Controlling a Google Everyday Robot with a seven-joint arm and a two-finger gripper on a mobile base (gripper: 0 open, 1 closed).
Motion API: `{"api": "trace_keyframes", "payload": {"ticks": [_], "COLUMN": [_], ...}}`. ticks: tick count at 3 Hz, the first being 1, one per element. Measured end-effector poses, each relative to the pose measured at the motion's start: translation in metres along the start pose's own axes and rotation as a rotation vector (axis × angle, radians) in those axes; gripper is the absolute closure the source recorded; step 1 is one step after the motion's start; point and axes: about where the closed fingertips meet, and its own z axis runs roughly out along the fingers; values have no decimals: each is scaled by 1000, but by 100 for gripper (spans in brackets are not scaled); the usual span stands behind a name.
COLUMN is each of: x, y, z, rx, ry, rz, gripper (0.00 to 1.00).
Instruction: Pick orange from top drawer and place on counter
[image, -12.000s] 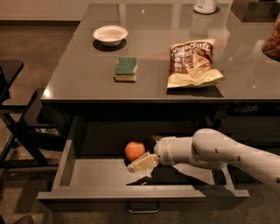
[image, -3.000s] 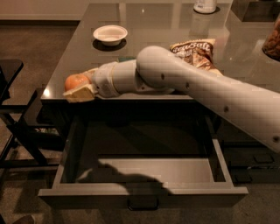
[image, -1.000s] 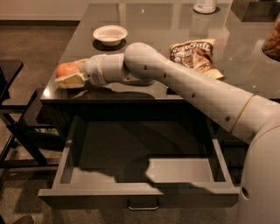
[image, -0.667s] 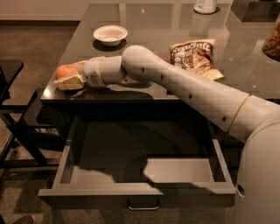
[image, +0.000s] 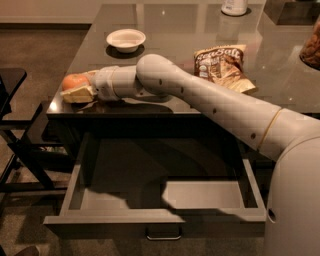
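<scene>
Dark-grey glossy counter (image: 170, 27) up top, and the gripper (image: 75, 88) is out at its front left corner, arm (image: 210, 102) stretched across from the right. The orange (image: 73, 80) sits clamped between the pale fingers (image: 80, 93), one below it, right over the counter's edge; whether it touches the surface I cannot tell. It's round, with no long axis. Behind the arm lies a chip bag (image: 220, 64), lettering looking like "Sea Salt". A white bowl (image: 126, 39) stands further back. Below, the top drawer (image: 150, 220) hangs pulled out.
</scene>
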Motion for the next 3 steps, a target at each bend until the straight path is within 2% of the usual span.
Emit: {"api": "trace_keyframes", "payload": {"ticks": [1, 3], "x": [0, 0], "y": [0, 0], "z": [0, 0], "rx": [0, 0], "ry": [0, 0], "rz": [0, 0], "gripper": [81, 34]}}
